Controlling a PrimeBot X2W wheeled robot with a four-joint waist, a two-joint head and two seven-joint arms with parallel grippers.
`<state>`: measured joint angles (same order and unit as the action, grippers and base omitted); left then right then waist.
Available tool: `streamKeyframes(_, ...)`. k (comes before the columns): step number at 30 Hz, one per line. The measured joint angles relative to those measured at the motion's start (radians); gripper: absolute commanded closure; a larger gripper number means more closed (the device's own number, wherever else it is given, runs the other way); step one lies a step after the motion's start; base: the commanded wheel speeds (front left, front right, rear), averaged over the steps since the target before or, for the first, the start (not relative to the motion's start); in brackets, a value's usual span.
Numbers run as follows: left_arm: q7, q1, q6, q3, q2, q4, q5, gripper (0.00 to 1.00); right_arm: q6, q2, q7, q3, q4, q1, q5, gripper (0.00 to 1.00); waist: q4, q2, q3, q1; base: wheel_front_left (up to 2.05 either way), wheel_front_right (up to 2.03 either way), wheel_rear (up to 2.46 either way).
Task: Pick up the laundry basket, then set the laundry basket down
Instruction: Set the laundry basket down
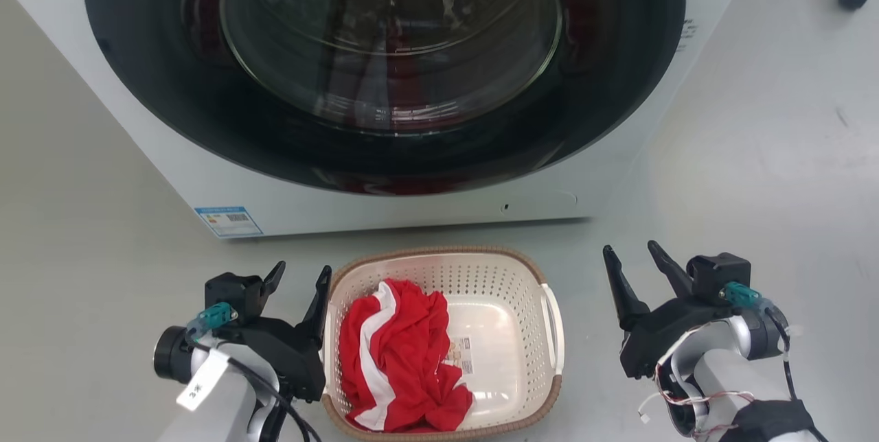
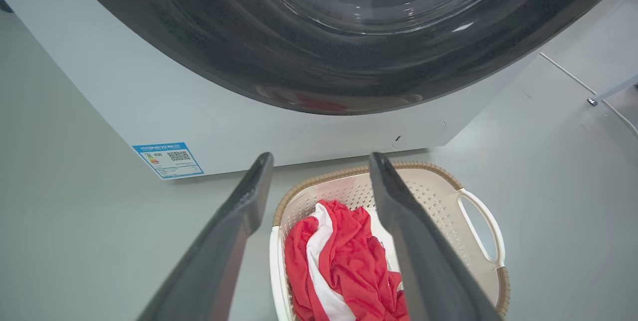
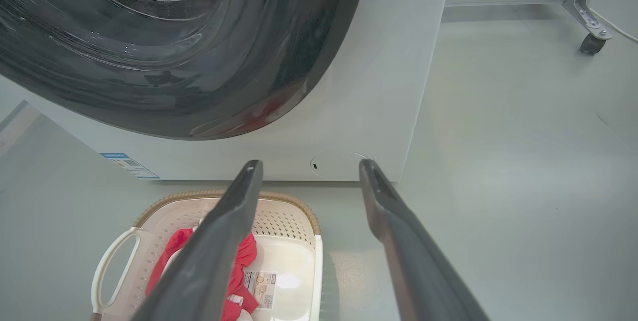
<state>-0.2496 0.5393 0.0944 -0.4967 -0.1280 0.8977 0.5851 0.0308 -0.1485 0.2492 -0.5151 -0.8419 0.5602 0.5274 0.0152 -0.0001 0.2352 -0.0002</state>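
Observation:
The cream perforated laundry basket [image 1: 508, 284] with brown rim trim sits on the floor in front of the washing machine, holding a red and white garment [image 1: 402, 359]. My left gripper [image 1: 299, 274] is open just left of the basket, its inner finger close beside the left rim. My right gripper [image 1: 630, 251] is open to the right, a short gap away from the basket's right handle [image 1: 552, 318]. The left wrist view shows the basket [image 2: 438, 196] between and beyond my fingers. The right wrist view shows the basket [image 3: 289, 256] at lower left, with a label sticker [image 3: 259, 286] on its base.
A white front-loading washing machine [image 1: 384, 195] with a dark round door [image 1: 384, 51] stands right behind the basket. A blue label [image 1: 228, 221] is on its lower left front. A wheeled metal leg [image 3: 592, 42] stands on the grey floor at far right.

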Motion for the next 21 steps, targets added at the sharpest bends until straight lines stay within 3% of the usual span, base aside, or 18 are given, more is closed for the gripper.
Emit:
streamKeyframes(13,0.0,-0.198,-0.113,0.061,-0.062,-0.347,-0.087,0.0,-0.086,-0.053,0.0,0.068,0.296,-0.164,-0.073,0.0,-0.002,0.0,-0.119,0.0,0.0,0.0,0.0)
streamKeyframes(21,0.0,-0.3,-0.174,0.101,-0.103,-0.568,-0.122,0.0,-0.111,-0.081,0.0,0.095,0.468,-0.245,-0.112,0.0,-0.001,-0.0001,-0.165,0.0,0.0,0.0,0.0)
